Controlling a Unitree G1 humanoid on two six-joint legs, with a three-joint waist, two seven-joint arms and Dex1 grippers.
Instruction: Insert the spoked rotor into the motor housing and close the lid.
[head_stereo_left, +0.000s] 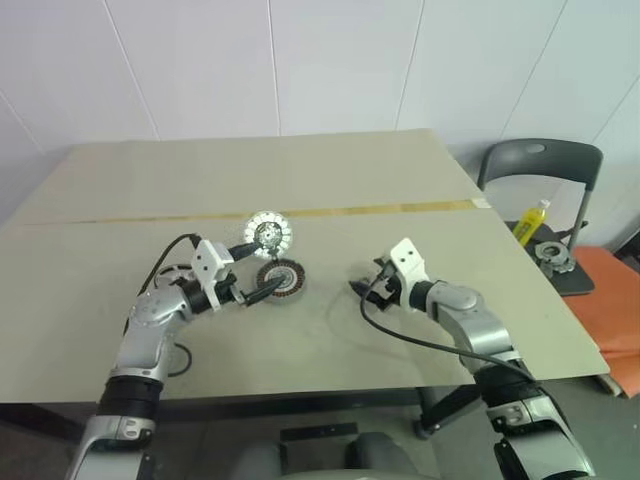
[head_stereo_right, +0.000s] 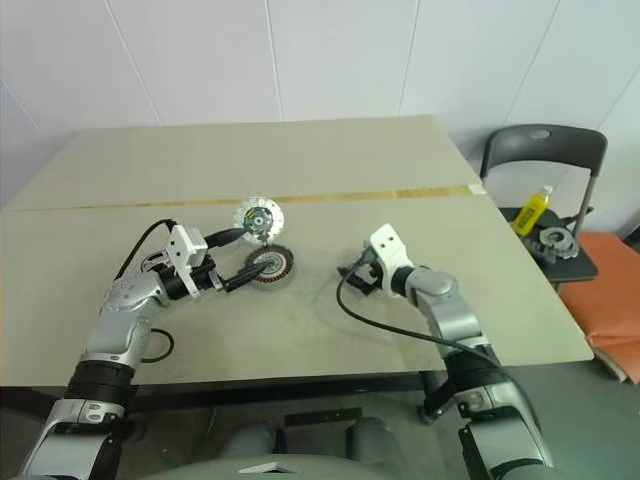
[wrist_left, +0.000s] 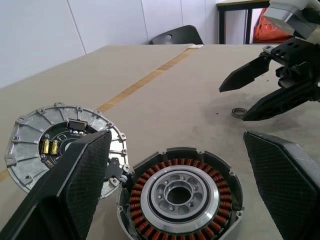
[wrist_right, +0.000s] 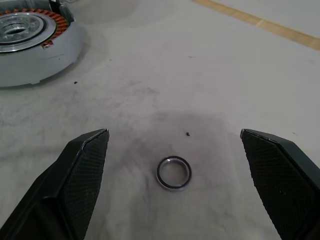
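Both claws hover wide apart and empty over the table's (head_stereo_left: 330, 190) near half: the left claw (head_stereo_left: 262, 290) at the motor housing (head_stereo_left: 279, 275), the right claw (head_stereo_left: 362, 290) above a small metal ring (wrist_right: 174, 173). Seemingly the spoked rotor (wrist_left: 179, 191) already sits inside the windings. Just beyond lies the lid (head_stereo_left: 268, 234), likely stiff, weighty, slick metal; grip it across its rim

Lid (wrist_left: 60, 142) just behind motor housing (wrist_left: 180, 192)
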